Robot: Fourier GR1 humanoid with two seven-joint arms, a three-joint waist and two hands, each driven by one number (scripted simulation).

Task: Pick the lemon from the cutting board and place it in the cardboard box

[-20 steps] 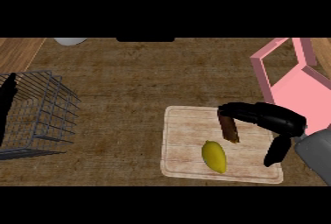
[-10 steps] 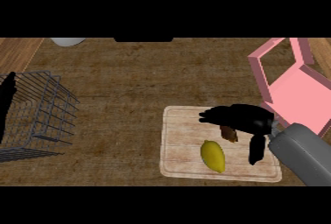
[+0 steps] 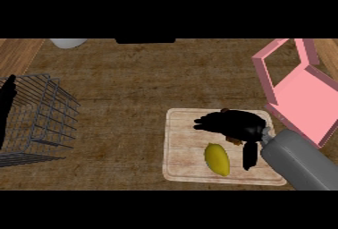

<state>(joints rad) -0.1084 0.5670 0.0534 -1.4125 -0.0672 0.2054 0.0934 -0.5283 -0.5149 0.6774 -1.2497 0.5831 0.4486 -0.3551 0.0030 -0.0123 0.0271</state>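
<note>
A yellow lemon (image 3: pixel 217 159) lies lengthwise on the pale wooden cutting board (image 3: pixel 181 152), near its front. My right hand (image 3: pixel 230 124) hovers over the board's far half, just beyond the lemon, fingers stretched leftward and holding nothing. Its thumb (image 3: pixel 249 155) hangs down right beside the lemon, a small gap apart. The box (image 3: pixel 300 96) is pink, stands open and tilted at the right, next to the board's far right corner. My left hand (image 3: pixel 6 107) rests open at the view's left edge, in front of the basket.
A grey wire basket (image 3: pixel 43 118) stands at the left of the wooden counter. A pale round object (image 3: pixel 69 42) and a dark object (image 3: pixel 145 40) sit at the counter's far edge.
My right hand has shifted left across the board and its forearm has come further in from the lower right. The thumb now hangs close beside the lemon. The lemon has not moved.
</note>
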